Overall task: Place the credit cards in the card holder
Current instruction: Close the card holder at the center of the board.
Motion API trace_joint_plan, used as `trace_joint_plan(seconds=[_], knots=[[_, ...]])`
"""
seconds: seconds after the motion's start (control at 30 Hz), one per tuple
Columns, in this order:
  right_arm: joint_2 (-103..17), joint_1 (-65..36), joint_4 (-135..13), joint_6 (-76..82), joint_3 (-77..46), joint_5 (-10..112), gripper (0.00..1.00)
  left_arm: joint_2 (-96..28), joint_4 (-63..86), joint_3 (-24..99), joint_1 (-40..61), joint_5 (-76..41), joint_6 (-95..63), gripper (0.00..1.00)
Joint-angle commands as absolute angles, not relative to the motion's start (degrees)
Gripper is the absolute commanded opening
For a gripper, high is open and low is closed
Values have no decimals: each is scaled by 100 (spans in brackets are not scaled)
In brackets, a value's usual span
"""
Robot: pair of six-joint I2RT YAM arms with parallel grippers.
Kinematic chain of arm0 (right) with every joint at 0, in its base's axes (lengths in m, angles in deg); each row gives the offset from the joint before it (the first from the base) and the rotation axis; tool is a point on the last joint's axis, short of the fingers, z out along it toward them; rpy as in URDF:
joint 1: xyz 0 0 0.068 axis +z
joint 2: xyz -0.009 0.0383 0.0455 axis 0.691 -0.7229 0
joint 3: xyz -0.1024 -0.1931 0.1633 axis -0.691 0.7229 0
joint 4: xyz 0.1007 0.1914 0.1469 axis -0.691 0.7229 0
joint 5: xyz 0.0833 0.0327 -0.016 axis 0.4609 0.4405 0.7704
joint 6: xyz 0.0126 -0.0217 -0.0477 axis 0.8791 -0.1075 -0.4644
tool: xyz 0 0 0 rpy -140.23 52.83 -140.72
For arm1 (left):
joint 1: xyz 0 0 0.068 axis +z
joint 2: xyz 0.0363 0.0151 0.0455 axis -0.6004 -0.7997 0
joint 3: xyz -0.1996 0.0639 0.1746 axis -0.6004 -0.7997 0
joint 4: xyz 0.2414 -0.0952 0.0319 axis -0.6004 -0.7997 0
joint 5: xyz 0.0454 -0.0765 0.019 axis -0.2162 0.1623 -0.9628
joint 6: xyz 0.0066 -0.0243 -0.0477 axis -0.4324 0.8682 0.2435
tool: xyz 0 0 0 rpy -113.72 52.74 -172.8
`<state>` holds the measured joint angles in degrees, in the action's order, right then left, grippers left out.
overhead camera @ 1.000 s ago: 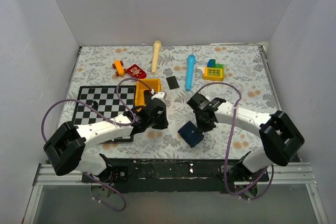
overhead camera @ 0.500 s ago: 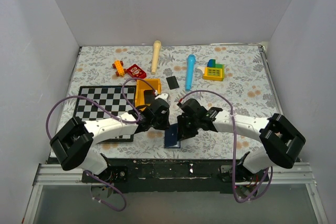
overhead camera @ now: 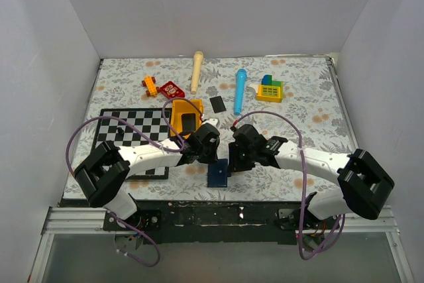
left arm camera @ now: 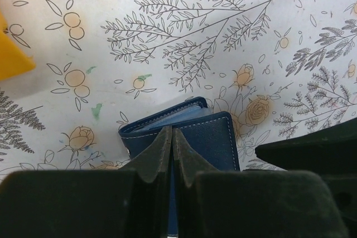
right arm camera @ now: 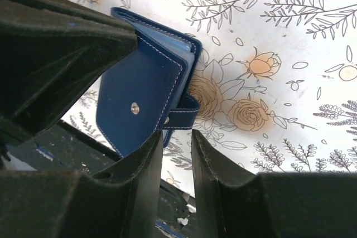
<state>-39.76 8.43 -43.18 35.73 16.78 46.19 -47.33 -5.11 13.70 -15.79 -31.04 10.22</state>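
Observation:
The card holder (overhead camera: pixel 217 171), a navy wallet with white stitching, stands half open near the table's front edge. My left gripper (overhead camera: pixel 212 158) is shut at its cover; in the left wrist view a thin blue strip shows between the pressed fingers (left arm camera: pixel 171 130) and the card holder (left arm camera: pixel 215 137) lies just beyond them. My right gripper (overhead camera: pixel 232 162) is open at the wallet's right side. In the right wrist view the card holder (right arm camera: pixel 139 98) and its snap strap sit at the fingertips (right arm camera: pixel 177 133), with nothing in the gap. One black credit card (overhead camera: pixel 217 104) lies on the cloth; another (overhead camera: pixel 189 122) rests in the yellow tray.
A checkerboard (overhead camera: pixel 129 134) lies at the left and a yellow tray (overhead camera: pixel 177 109) beside it. At the back lie a blue cylinder (overhead camera: pixel 239 91), a cream peg (overhead camera: pixel 197 69), toy blocks (overhead camera: pixel 270 89) and orange (overhead camera: pixel 150 85) and red (overhead camera: pixel 172 89) toys. The table's black front rail (overhead camera: pixel 238 213) runs close below the wallet.
The right arm has carried the wallet leftward to the left gripper, and its jaws have widened off it. The left gripper moved right and now sits shut at the wallet's cover.

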Motion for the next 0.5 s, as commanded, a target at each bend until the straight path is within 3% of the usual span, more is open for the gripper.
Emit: trace_joint_plan(seconds=[0.0, 0.47], knots=[[-4167, 832, -4310, 3693, 1463, 4351, 36, -4797, -355, 1456, -1636, -3025, 990, 0], [-4308, 832, -4081, 4071, 1402, 3692, 36, -4700, -302, 1192, -1671, -3060, 1052, 0]])
